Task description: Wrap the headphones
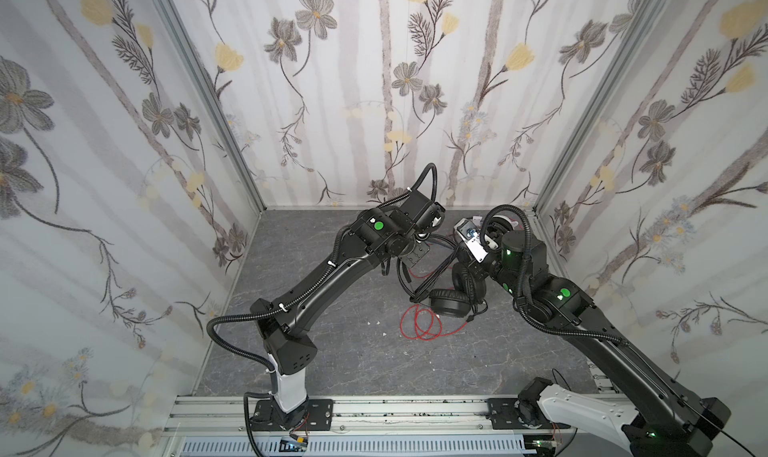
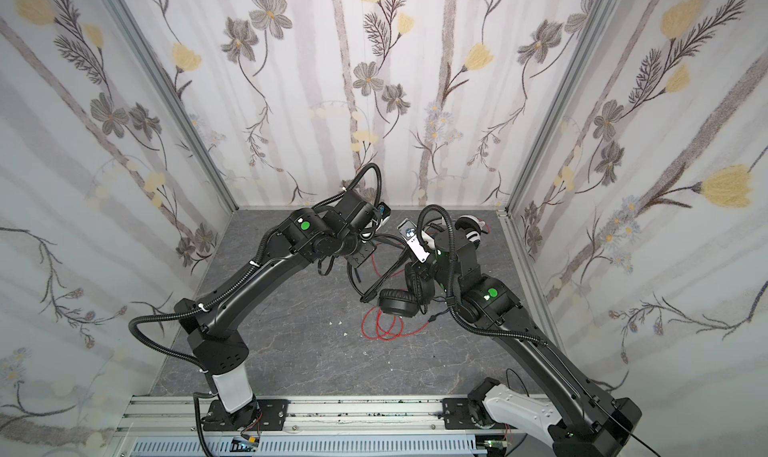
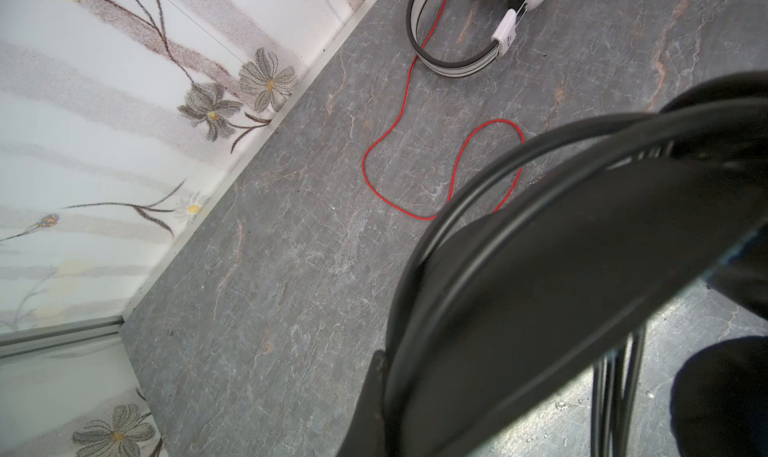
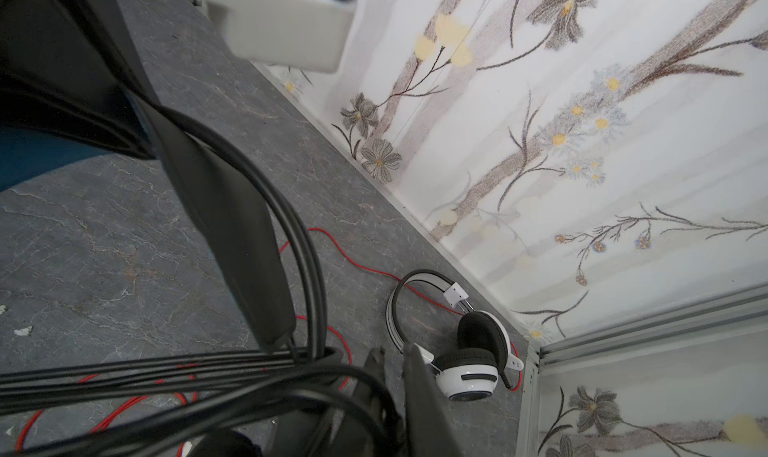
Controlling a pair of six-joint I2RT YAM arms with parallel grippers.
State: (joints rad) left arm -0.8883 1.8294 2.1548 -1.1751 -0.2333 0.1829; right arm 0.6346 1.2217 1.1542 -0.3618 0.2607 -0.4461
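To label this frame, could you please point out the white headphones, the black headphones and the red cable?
White headphones (image 4: 482,338): right wrist view, on the black earpad.
Black headphones (image 1: 448,303): in a top view, on the nearer earcup.
Red cable (image 3: 364,166): left wrist view, on a bend.
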